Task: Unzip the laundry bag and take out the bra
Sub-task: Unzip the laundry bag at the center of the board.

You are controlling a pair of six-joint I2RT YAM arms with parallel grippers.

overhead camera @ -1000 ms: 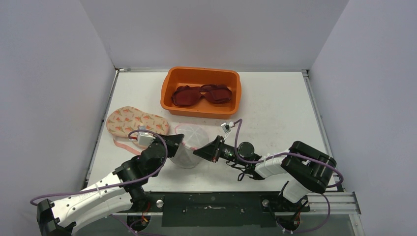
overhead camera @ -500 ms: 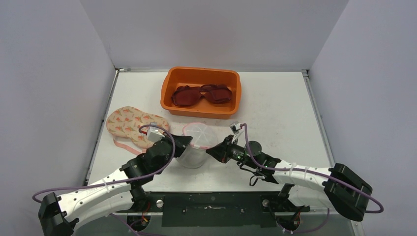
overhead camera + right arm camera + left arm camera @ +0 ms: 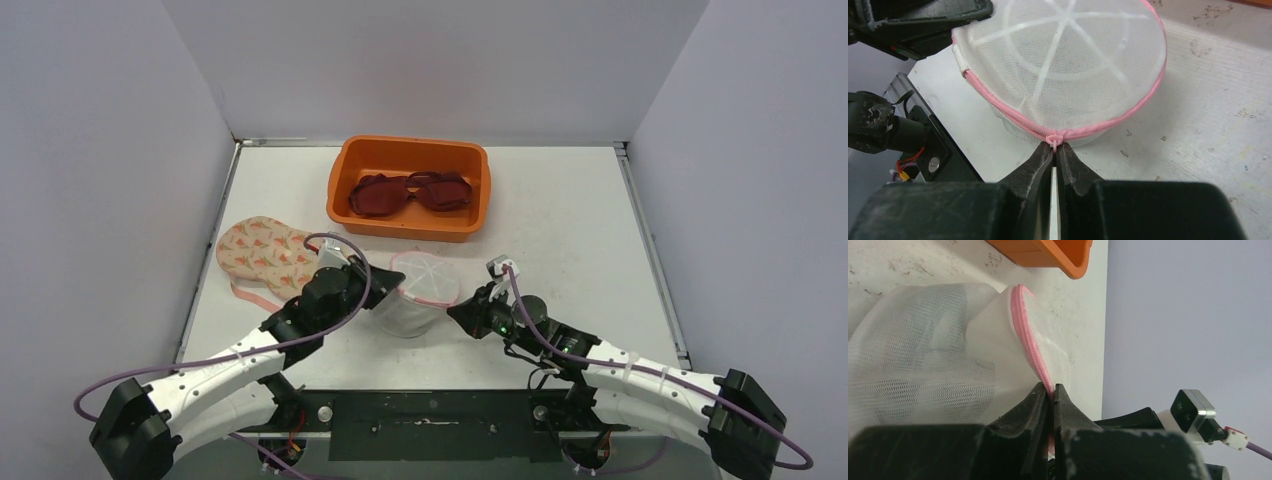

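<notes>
A round white mesh laundry bag [image 3: 413, 303] with a pink zipper stands on the table between my two grippers. My left gripper [image 3: 385, 281] is shut on the pink zipper band [image 3: 1029, 346] at the bag's left rim. My right gripper [image 3: 459, 312] is shut on the pink zipper pull [image 3: 1054, 138] at the bag's near right side; the zipper looks closed there. The bag's domed top with white ribs [image 3: 1068, 55] fills the right wrist view. A bra inside the bag cannot be made out through the mesh.
An orange tub [image 3: 408, 187] holding a dark red bra [image 3: 412, 192] stands behind the bag. A floral patterned bra [image 3: 270, 255] with a pink strap lies at the left. White walls enclose the table; the tub's corner [image 3: 1058, 255] shows in the left wrist view.
Both grippers and the bag have shifted right. The right arm has stretched out low along the table, its gripper still at the zipper.
</notes>
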